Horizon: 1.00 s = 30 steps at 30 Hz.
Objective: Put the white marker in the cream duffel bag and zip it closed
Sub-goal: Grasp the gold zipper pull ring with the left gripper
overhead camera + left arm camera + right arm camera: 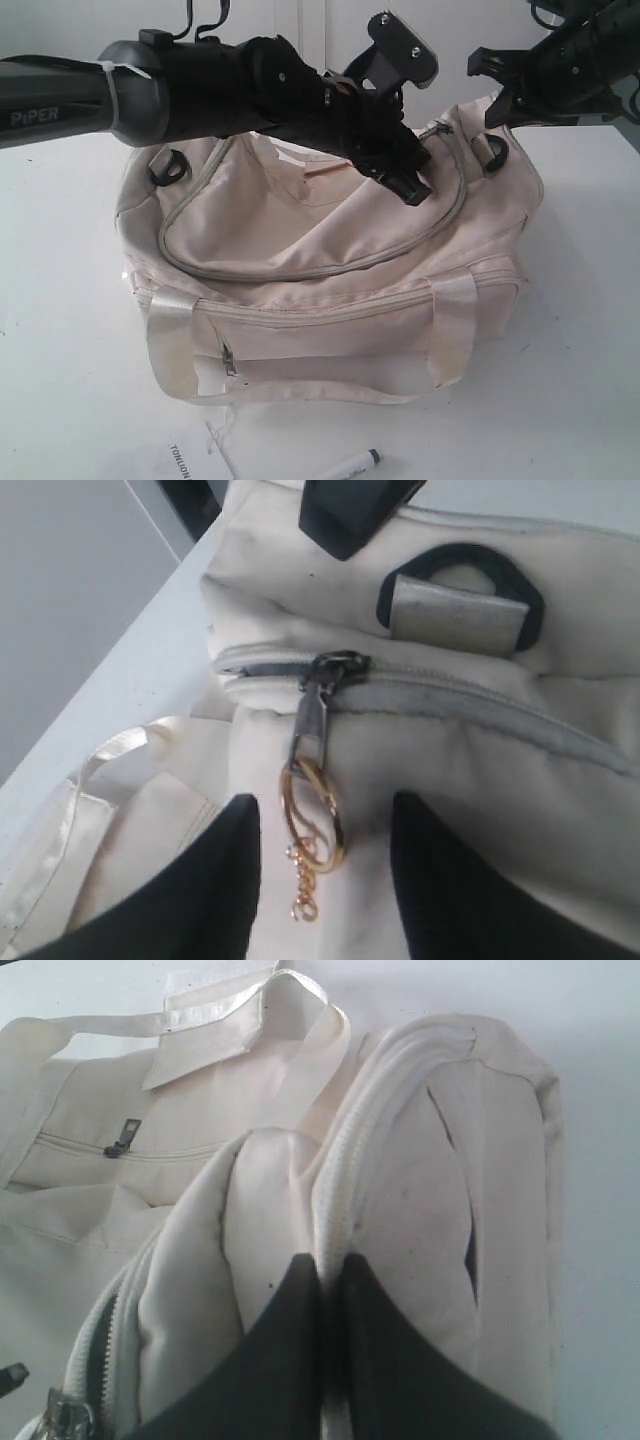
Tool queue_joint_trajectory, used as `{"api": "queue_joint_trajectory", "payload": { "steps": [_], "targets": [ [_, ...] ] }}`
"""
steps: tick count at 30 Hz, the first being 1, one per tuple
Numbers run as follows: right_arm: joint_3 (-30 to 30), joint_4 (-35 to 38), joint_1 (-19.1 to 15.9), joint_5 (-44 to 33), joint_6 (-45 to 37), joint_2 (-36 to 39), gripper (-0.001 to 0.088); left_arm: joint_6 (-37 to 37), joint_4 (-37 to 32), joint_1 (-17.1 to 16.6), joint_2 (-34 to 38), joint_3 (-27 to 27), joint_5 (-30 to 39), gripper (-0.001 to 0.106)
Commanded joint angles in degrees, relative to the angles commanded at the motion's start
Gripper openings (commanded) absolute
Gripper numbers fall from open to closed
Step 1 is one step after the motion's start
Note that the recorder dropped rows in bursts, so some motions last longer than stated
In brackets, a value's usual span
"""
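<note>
The cream bag (330,240) is sitting in the middle of the frame on a white table (70,380), with its front pocket and shiny handles (168,345) facing the lower edge. The white marker (352,466) is lying on the table at the bottom centre, just in front of the bag and apart from it, with its dark cap pointing right. A paper tag (195,455) is lying to the marker's left.

The left gripper (322,800) is reaching across from the upper left to the bag's upper right end. Its jaws are standing wide apart, gripping nothing. In the left wrist view the zipper pull (312,720) and its gold ring (318,815) are hanging between the two black fingers (200,890). I cannot tell whether either finger is touching them. A black ring (525,600) on a strap tab is sitting above the zipper line.

The right gripper (325,1265) is coming in from the upper right. Its jaws are pressing almost together, pinching a fold of the bag's fabric beside the zipper edge.
</note>
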State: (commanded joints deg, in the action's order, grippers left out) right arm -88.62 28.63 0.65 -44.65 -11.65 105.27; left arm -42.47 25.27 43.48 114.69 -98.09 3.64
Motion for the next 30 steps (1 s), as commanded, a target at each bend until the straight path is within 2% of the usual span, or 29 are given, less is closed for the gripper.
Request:
{"api": "queue_joint_trajectory", "payload": {
  "steps": [3,11,21,27,30],
  "targets": [
    [0.00,0.00,0.00,0.00,0.00,0.00,0.0000,0.00,-0.44,0.00,0.00,0.00,-2.27,0.047],
    [0.00,0.00,0.00,0.00,0.00,0.00,0.0000,-1.36,-4.09,-0.11,0.25,0.11,-2.37,0.046],
    [0.00,0.00,0.00,0.00,0.00,0.00,0.0000,-1.46,-12.98,-0.11,1.86,0.11,-1.34,0.043],
    [0.00,0.00,0.00,0.00,0.00,0.00,0.0000,-1.46,-13.20,-0.11,1.95,0.11,-1.56,0.042],
    [0.00,0.00,0.00,0.00,0.00,0.00,0.0000,-1.46,-13.20,-0.11,1.95,0.11,-1.46,0.034]
  ]
}}
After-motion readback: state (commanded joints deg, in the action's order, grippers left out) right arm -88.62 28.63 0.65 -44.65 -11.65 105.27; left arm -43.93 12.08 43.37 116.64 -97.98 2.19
